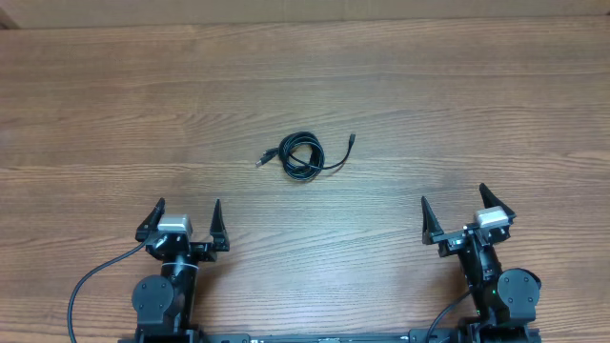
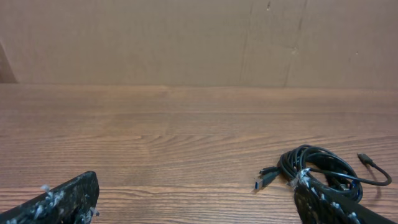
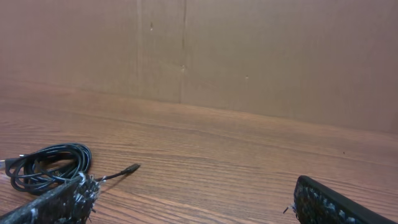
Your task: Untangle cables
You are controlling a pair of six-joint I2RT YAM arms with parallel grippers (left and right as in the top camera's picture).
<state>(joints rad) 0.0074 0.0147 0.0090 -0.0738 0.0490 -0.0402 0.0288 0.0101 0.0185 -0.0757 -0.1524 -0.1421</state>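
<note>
The wooden tabletop [image 1: 114, 105] carries both arms at its near edge, left end effector [image 1: 183, 221] and right end effector [image 1: 464, 214] each spread wide and holding nothing. Between and beyond them, well apart from both, the cables [image 1: 303, 157] lie in one small coil with plug ends trailing, so the untangling looks wholly undone.

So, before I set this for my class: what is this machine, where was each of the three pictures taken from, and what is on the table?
These are two robot arms at a wooden table. The top picture looks straight down from a fixed camera. The other two come from small cameras on each wrist, so the dark shapes at their lower edges are that arm's own fingers.

The left claw and the right claw are both open and hold nothing. They sit at the near edge, apart from the cables.

In the middle lie the cables: thin, black, wound in a small coil, with plug ends sticking out on both sides. Nothing touches them.
</note>
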